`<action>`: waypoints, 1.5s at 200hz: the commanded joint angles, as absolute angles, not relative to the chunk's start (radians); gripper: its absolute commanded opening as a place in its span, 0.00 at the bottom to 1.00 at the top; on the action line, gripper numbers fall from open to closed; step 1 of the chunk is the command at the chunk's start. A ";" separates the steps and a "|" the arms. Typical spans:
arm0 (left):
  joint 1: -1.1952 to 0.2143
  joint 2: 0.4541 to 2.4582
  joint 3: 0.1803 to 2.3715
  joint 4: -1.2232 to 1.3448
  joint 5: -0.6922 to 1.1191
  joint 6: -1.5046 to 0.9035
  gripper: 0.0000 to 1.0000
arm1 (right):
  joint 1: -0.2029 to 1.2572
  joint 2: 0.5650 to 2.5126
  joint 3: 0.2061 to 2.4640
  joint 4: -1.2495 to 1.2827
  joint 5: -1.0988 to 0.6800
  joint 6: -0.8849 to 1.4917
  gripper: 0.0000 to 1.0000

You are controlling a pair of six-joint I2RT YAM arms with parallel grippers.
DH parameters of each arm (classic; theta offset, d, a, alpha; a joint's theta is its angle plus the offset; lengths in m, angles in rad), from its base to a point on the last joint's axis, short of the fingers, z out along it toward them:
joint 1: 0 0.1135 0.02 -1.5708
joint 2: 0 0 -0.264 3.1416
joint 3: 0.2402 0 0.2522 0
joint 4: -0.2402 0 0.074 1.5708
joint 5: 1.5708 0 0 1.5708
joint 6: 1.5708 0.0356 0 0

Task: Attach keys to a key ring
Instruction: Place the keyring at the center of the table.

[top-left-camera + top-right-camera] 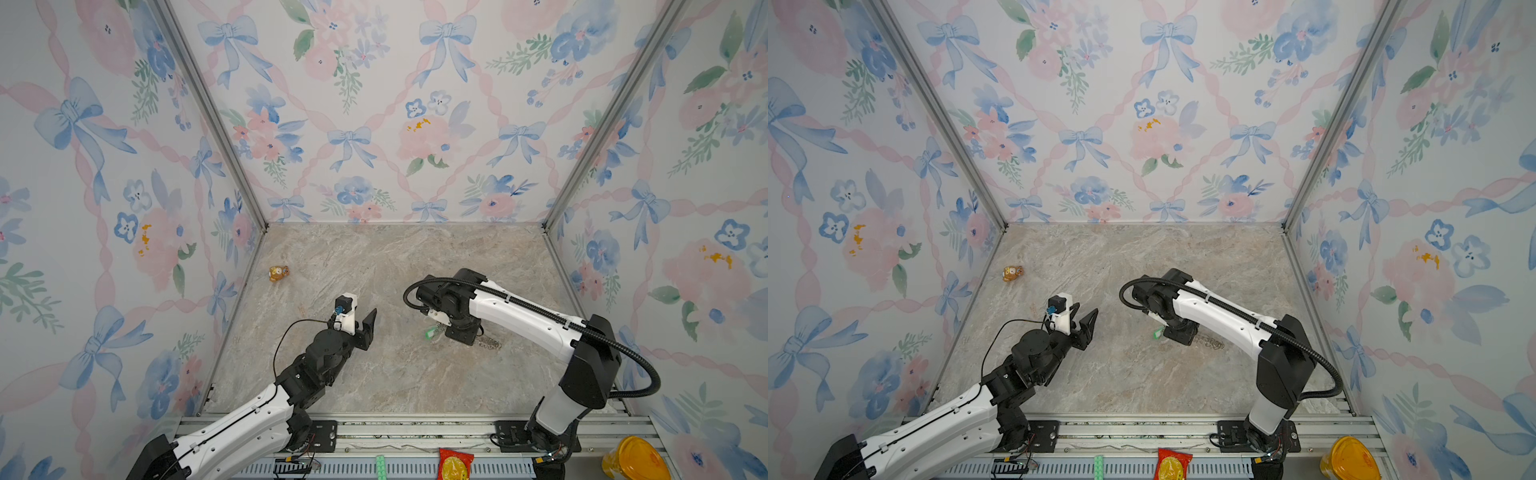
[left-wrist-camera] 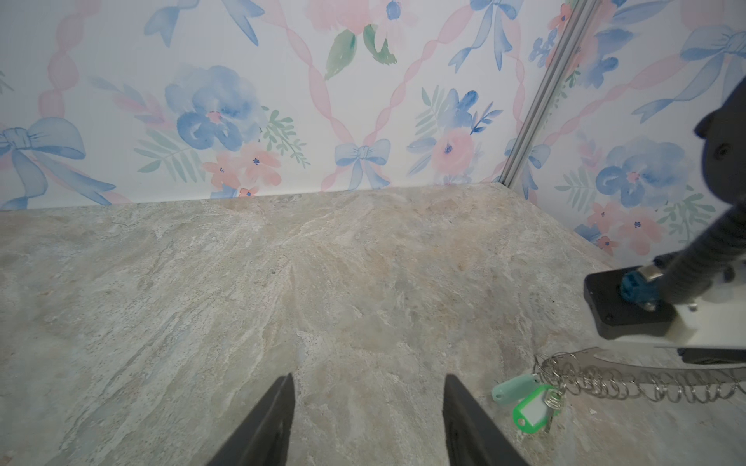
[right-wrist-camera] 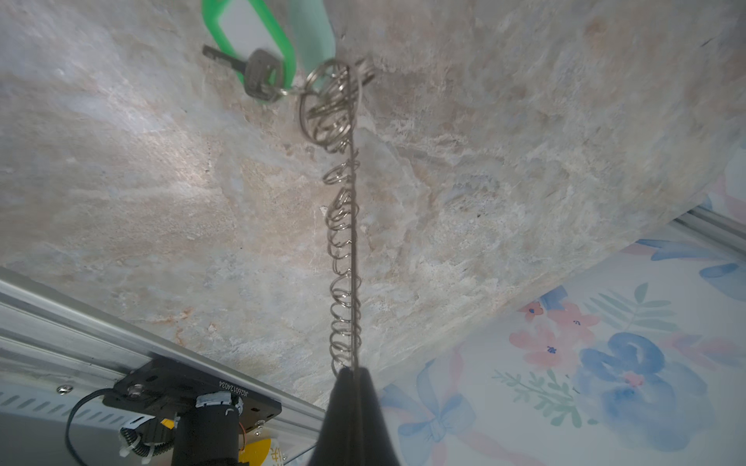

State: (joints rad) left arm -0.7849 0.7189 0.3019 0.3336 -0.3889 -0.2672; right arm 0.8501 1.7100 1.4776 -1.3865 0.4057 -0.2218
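Note:
The key ring (image 3: 354, 242) shows edge-on in the right wrist view, a thin band fringed with small silver rings, and my right gripper (image 3: 352, 369) is shut on its near edge. In the left wrist view the key ring (image 2: 646, 365) is held low over the table. At its far end are the keys: a bright green tag (image 3: 250, 28) with a silver key (image 3: 258, 74), and a pale mint tag (image 3: 311, 32), their small rings meeting the ring's cluster. My left gripper (image 2: 369, 379) is open and holds nothing, left of the keys (image 2: 535, 409). In both top views it (image 1: 361, 322) stands apart from the right gripper (image 1: 457, 332).
An orange-brown bear figurine (image 1: 278, 273) lies near the left wall at the back. Floral walls enclose the marble table (image 1: 395, 374) on three sides. Beyond the front rail, off the table, are a red snack packet (image 1: 455, 463) and a yellow container (image 1: 636, 459).

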 commanded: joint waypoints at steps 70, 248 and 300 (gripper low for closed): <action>-0.775 0.557 0.224 0.334 -0.525 -0.302 0.62 | 0.775 1.961 1.827 -1.252 0.613 -0.332 0.00; -0.765 0.525 0.204 0.339 -0.564 -0.305 0.66 | 0.897 1.825 1.299 -1.087 0.594 -0.122 0.29; -0.761 0.534 0.205 0.353 -0.567 -0.302 0.66 | 0.856 1.694 1.220 -1.112 0.573 -0.076 0.34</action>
